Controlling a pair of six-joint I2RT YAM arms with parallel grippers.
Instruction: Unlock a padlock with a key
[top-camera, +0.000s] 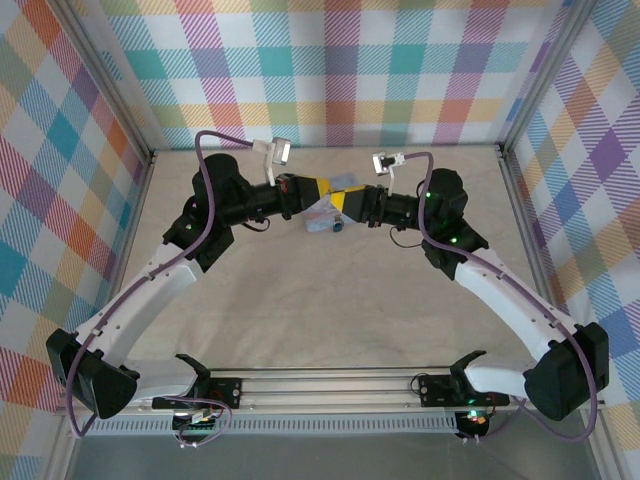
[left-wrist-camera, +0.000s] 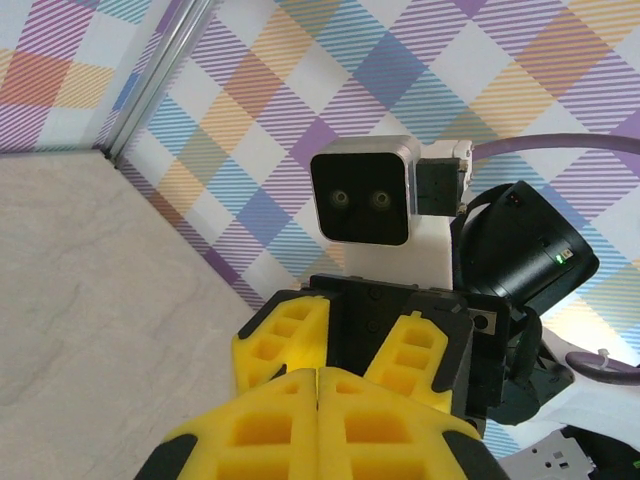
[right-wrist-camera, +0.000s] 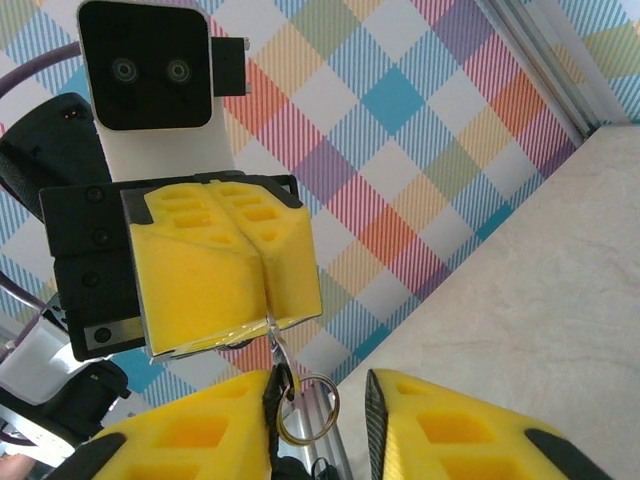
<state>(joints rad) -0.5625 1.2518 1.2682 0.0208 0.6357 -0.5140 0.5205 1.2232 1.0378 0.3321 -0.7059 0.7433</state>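
Key (right-wrist-camera: 273, 338) pinched in left end effector (right-wrist-camera: 267, 318), long axis aimed at right end effector (right-wrist-camera: 318, 390) (jaws parted)

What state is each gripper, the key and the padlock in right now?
left gripper: shut on the key.
right gripper: open, key ring hanging between its fingers.
key: pinched in left gripper, mostly hidden.
padlock: beneath the grippers; locked or not, too small to tell.
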